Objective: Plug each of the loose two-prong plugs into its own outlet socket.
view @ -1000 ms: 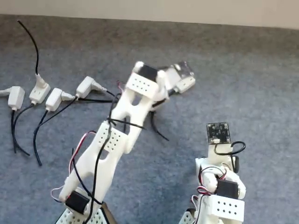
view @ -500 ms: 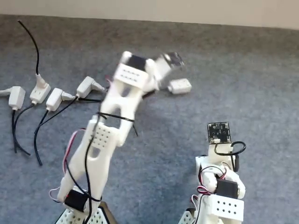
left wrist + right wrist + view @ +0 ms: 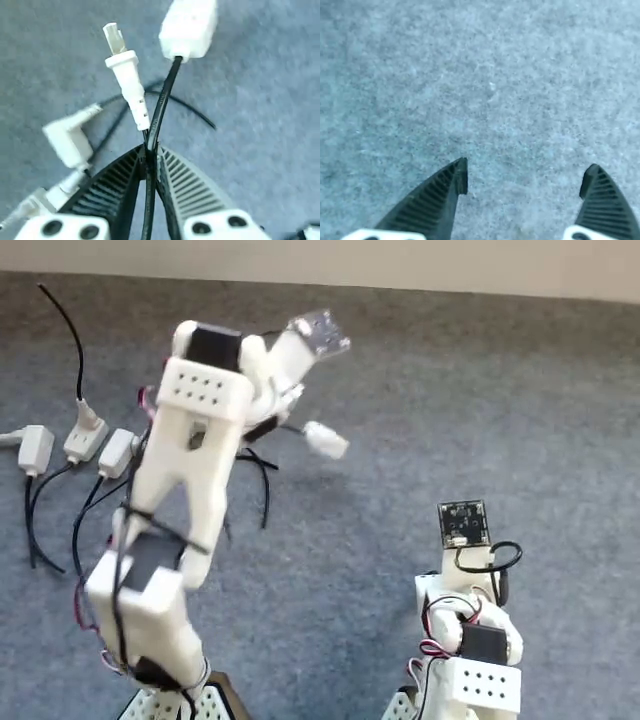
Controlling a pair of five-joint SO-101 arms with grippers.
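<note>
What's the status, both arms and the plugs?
Left gripper shut on two cords; plug and socket at their ends, unmated. Right gripper open over carpet. Other white connectors off to the side, none blocking.

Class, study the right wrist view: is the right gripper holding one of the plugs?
No, the right gripper stands open over bare grey carpet, with nothing between its fingertips.

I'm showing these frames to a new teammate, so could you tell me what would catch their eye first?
The left gripper is clamped on two black cords, with a two-prong plug and a white socket block extending past its tips over the grey carpet. More white connectors lie at the left of the high view, and the right gripper hangs open over the carpet.
</note>
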